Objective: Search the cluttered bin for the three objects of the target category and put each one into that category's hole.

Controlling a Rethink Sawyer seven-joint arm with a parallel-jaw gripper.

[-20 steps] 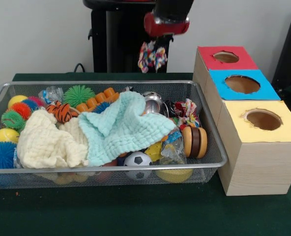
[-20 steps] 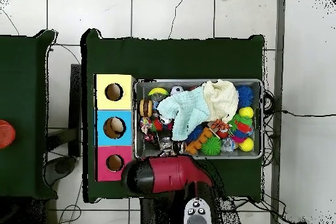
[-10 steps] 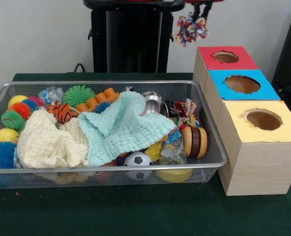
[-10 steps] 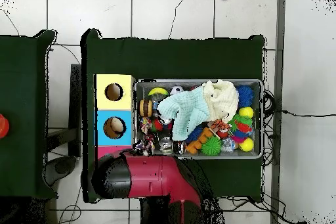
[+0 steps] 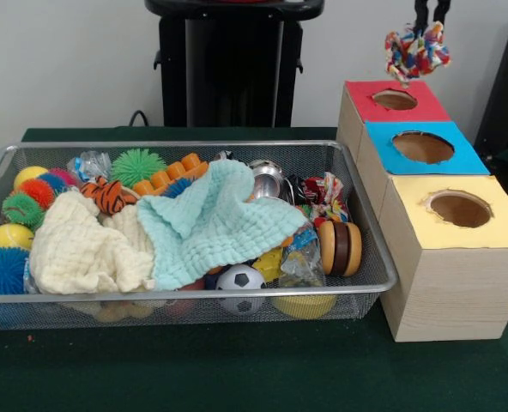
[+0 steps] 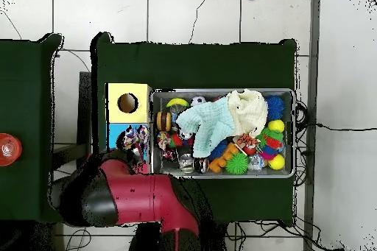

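Observation:
The wire mesh bin (image 5: 178, 145) is full of toys, with a mint cloth (image 5: 211, 219) and a cream cloth (image 5: 82, 245) lying on top. It also shows in the overhead view (image 6: 221, 90). My gripper (image 5: 432, 19) shows only its black tips at the top right of the front view. It is shut on a multi-coloured knotted rope toy (image 5: 417, 51). The toy hangs in the air above the hole of the blue-topped box. In the overhead view the rope toy (image 6: 132, 139) shows over the row of boxes, beside my red arm (image 6: 140, 196).
A blue-topped box (image 5: 383, 144) and a yellow-topped box (image 5: 498, 227) stand in a row with the red one, right of the bin. Spiky balls (image 5: 136, 163), a soccer ball (image 5: 240, 281), a wooden yo-yo (image 5: 340, 249) and a tiger toy (image 5: 108, 196) lie in the bin.
My gripper has carried the rope toy from above the bin's far edge to the right in the front view, to above the blue box. The arm now covers the red box in the overhead view.

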